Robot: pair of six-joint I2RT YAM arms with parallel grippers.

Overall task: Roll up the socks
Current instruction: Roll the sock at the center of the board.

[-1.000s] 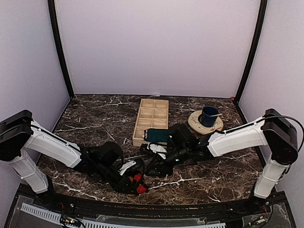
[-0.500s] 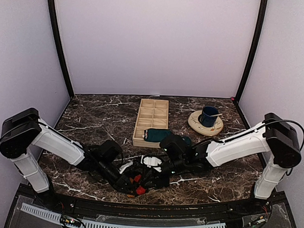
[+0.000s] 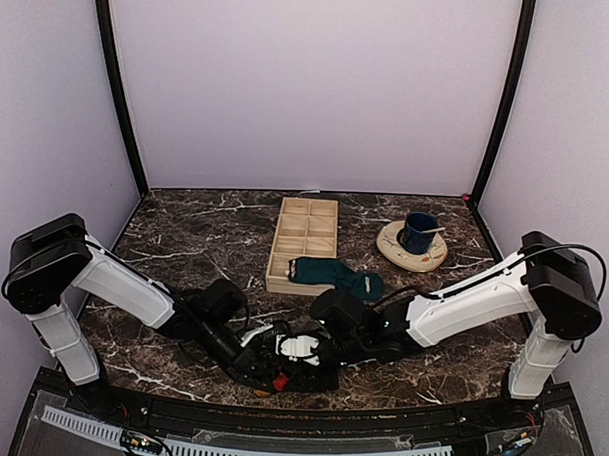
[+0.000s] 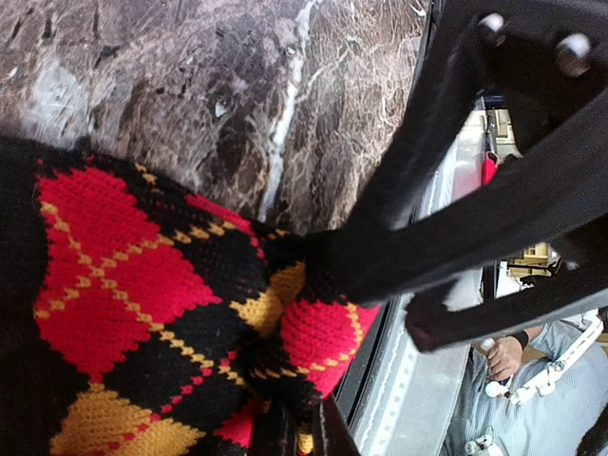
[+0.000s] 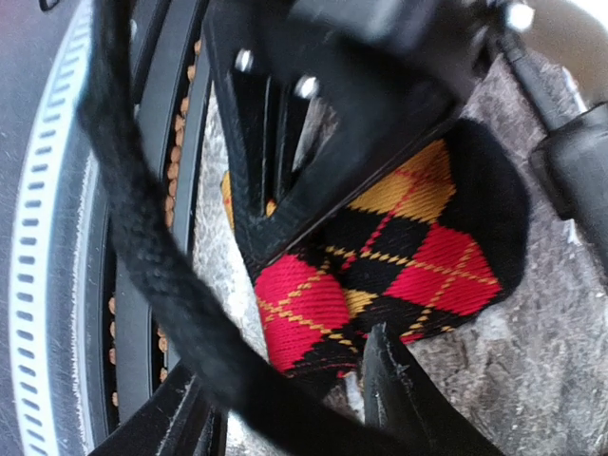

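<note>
The black sock with red and orange argyle diamonds (image 4: 123,285) lies bunched near the table's front edge (image 3: 279,381), mostly hidden under both grippers in the top view. My left gripper (image 4: 304,432) is shut on a fold of this sock (image 5: 408,247). My right gripper (image 5: 285,380) stands open, its fingers (image 5: 399,399) straddling the sock's red end. In the top view the two grippers, left (image 3: 268,365) and right (image 3: 300,350), meet over it. The dark teal sock (image 3: 333,275) lies flat and untouched across the front end of the wooden tray, hanging out to its right.
A wooden compartment tray (image 3: 306,228) sits at the middle back. A dark blue mug (image 3: 418,232) stands on a round plate (image 3: 396,251) at the back right. The table's front rail (image 4: 446,313) runs right beside the argyle sock.
My right arm has swung forward and left to meet the left gripper, uncovering the teal sock, and its jaws have widened. The left gripper has stayed shut on the argyle sock.
</note>
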